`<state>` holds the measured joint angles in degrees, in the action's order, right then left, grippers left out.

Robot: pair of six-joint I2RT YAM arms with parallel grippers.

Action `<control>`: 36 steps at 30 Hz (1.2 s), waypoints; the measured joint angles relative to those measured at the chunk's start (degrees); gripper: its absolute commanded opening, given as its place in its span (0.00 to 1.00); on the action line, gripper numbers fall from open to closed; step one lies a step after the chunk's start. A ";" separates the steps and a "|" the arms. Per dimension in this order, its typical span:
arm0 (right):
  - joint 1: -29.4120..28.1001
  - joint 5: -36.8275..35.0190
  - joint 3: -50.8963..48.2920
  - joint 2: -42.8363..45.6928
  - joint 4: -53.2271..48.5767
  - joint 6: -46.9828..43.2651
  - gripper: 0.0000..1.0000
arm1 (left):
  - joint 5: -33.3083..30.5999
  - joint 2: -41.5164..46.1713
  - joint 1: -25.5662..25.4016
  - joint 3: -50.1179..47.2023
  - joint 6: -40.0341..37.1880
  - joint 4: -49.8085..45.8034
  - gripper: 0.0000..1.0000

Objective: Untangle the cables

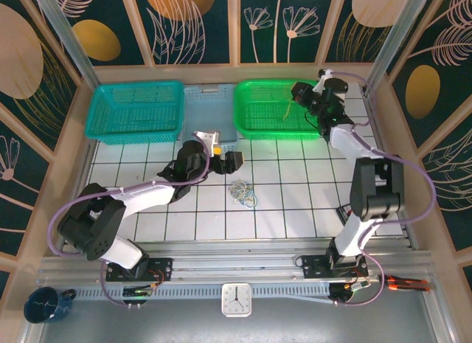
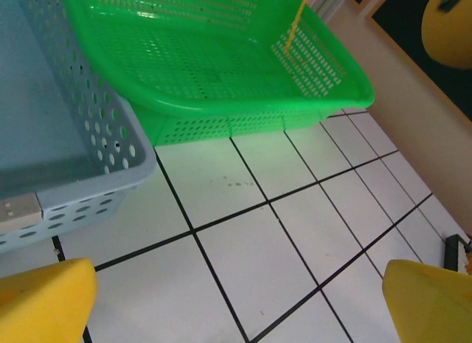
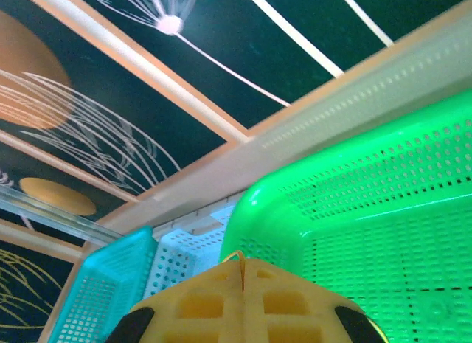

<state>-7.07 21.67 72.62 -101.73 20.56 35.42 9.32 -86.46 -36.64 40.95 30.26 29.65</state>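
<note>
A small tangle of blue, whitish and yellowish cables point(image 1: 240, 193) lies on the white tiled table, near the middle. My left gripper point(image 1: 225, 153) hovers just behind and left of it, open, its yellow fingers point(image 2: 46, 300) spread wide over bare tiles with nothing between them point(image 2: 236, 306). My right gripper point(image 1: 298, 93) is raised over the green basket point(image 1: 254, 122) and shut on a thin yellow cable point(image 1: 285, 107) that hangs down into the basket. The same strand point(image 3: 240, 257) is pinched between the closed yellow pads, and the yellow cable point(image 2: 293, 20) dangles inside the basket.
Three baskets line the back edge: teal point(image 1: 136, 111), light blue point(image 1: 209, 99) and green point(image 2: 221, 70). The light blue basket point(image 2: 74, 147) sits close to my left gripper. Wooden walls enclose the table, and the right arm point(image 1: 369, 181) stands along the right side.
</note>
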 measured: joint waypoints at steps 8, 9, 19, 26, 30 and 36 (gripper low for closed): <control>0.02 1.03 5.68 -12.24 -2.97 -1.38 0.47 | 0.68 0.11 0.74 0.22 2.43 -0.31 0.99; 0.02 0.96 5.88 -12.57 -3.80 -1.88 0.49 | 0.68 0.13 0.76 0.22 2.86 -0.31 0.99; -0.07 0.52 3.54 -4.70 -5.40 -4.74 0.50 | -2.82 1.70 2.99 -2.56 8.61 0.09 0.99; -3.72 0.42 -9.27 12.46 -3.82 -5.81 0.49 | -4.28 4.20 4.09 -5.53 10.82 0.81 0.99; -10.84 -1.05 -19.06 19.69 -4.09 -7.19 0.49 | -4.31 5.44 4.74 -7.37 12.41 1.86 0.99; -24.24 -4.87 -31.04 25.18 -8.61 -8.57 0.50 | -3.87 5.60 5.79 -7.72 15.78 1.81 0.99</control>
<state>-31.31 16.80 41.58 -76.55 11.94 26.85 5.45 -80.86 -30.85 33.23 46.04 31.46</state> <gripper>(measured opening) 0.495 0.988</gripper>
